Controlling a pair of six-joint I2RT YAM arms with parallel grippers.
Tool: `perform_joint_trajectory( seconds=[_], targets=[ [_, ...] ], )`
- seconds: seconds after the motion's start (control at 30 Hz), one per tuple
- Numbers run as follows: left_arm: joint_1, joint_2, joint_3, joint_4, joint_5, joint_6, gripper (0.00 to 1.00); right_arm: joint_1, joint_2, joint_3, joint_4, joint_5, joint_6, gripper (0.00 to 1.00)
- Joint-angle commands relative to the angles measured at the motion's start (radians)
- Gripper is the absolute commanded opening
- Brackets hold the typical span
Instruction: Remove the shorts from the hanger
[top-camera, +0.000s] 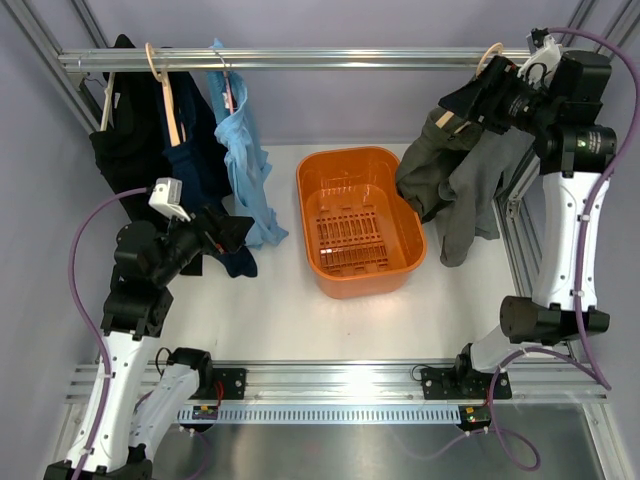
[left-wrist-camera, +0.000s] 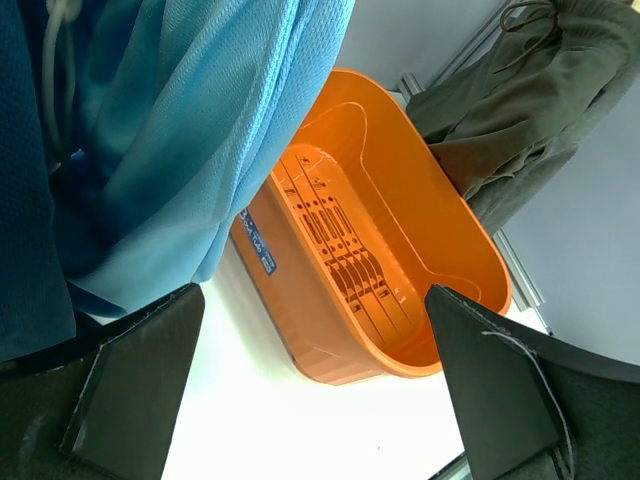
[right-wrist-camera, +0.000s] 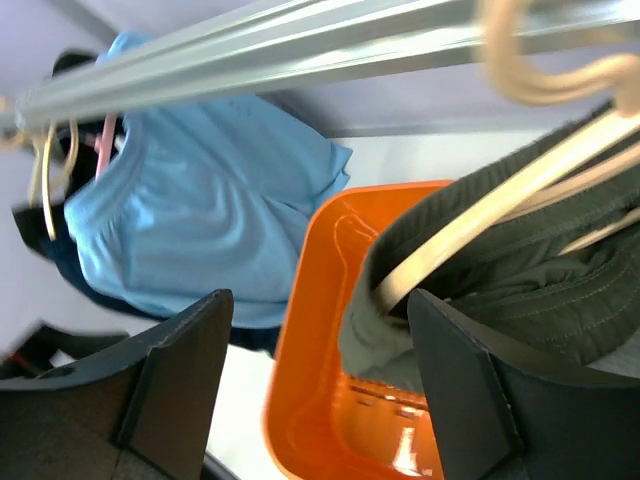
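The dark olive-green shorts (top-camera: 428, 168) hang over the pale wooden hanger (top-camera: 489, 57) at the right end of the rail. In the right wrist view the hanger's arm (right-wrist-camera: 470, 232) runs across the shorts (right-wrist-camera: 520, 290). My right gripper (top-camera: 455, 103) is up at the hanger, beside the top of the shorts. It is open (right-wrist-camera: 320, 385), and the folded edge of the shorts lies just inside its right finger (right-wrist-camera: 500, 400). My left gripper (top-camera: 236, 232) is open and empty (left-wrist-camera: 315, 400), low on the left by the hanging blue clothes.
An orange basket (top-camera: 405, 265) stands on the white table in the middle and also shows in the left wrist view (left-wrist-camera: 330, 340). A grey garment (top-camera: 480, 195) hangs beside the shorts. A light blue garment (top-camera: 243, 160), a navy one and a black one hang at the left.
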Motion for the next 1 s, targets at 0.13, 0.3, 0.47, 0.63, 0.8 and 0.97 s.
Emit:
perform_joint_trajectory(
  seconds=[0.13, 0.3, 0.47, 0.63, 0.8, 0.97],
  targets=[
    [-0.003, -0.022, 0.006, 0.065, 0.046, -0.077, 0.99, -0.001, -0.029, -0.120, 0.165, 0.193, 0.322, 0.67],
    [-0.003, -0.030, -0.002, 0.067, 0.052, -0.093, 0.99, -0.001, -0.058, -0.216, 0.188, 0.259, 0.345, 0.61],
    [-0.003, -0.010, 0.001, 0.091, 0.073, -0.097, 0.99, -0.001, -0.066, -0.317, 0.300, 0.247, 0.358, 0.57],
    [-0.003, 0.025, 0.004, 0.108, 0.089, -0.101, 0.99, -0.001, -0.079, -0.406, 0.491, 0.248, 0.347, 0.55],
    [-0.005, 0.025, -0.017, 0.122, 0.096, -0.114, 0.99, -0.001, -0.079, -0.468, 0.601, 0.235, 0.361, 0.47],
    [-0.009, 0.024, -0.016, 0.122, 0.103, -0.119, 0.99, -0.001, -0.073, -0.503, 0.674, 0.201, 0.422, 0.25]
  ],
)
